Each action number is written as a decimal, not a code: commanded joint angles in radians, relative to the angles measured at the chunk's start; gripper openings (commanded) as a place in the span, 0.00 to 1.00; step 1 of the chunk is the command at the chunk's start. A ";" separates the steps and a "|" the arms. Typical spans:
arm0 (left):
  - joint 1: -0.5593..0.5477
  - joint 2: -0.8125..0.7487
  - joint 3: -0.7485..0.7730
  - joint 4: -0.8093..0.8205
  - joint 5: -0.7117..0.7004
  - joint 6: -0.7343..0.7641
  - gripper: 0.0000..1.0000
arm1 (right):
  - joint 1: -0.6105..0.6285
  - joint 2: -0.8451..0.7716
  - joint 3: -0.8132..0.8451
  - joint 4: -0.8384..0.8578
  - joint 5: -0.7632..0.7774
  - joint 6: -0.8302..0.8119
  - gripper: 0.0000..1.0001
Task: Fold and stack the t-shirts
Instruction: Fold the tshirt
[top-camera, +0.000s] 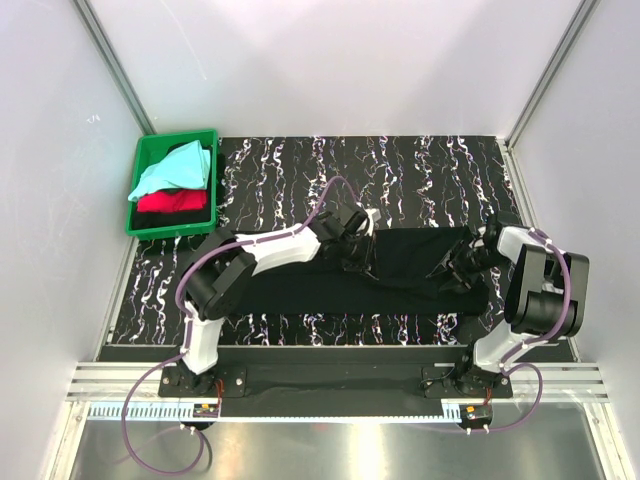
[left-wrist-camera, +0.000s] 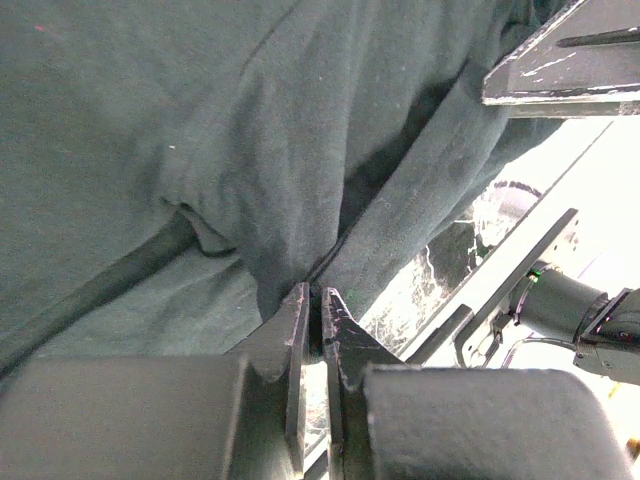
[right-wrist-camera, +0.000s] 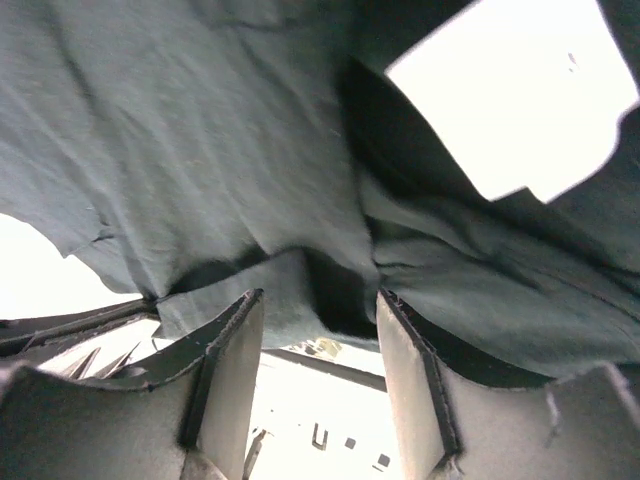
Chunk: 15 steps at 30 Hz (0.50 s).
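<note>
— Where's the open room?
— Along the back of the desk (top-camera: 430, 170). The black t-shirt (top-camera: 410, 265), left arm (top-camera: 275, 250) and right arm (top-camera: 540, 290) crowd the middle; the green crate (top-camera: 170, 228) fills the far-left corner.

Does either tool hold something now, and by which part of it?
The left tool pinches a bunched fold of the black t-shirt near its middle. The right tool stands open; the cloth lies beneath it, not gripped.
</note>
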<state>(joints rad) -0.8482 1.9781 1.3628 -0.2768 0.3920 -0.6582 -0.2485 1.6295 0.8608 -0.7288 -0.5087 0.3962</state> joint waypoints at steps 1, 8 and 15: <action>0.017 -0.007 0.045 0.001 0.002 0.014 0.00 | 0.012 0.010 0.050 0.040 -0.059 -0.014 0.55; 0.031 0.002 0.076 -0.012 0.004 0.025 0.00 | 0.049 -0.011 0.038 0.051 -0.068 0.007 0.46; 0.031 0.027 0.104 -0.016 0.018 0.022 0.00 | 0.049 -0.008 0.046 0.062 -0.065 0.000 0.28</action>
<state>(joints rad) -0.8196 1.9907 1.4250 -0.3012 0.3931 -0.6514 -0.2035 1.6390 0.8845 -0.6876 -0.5480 0.3988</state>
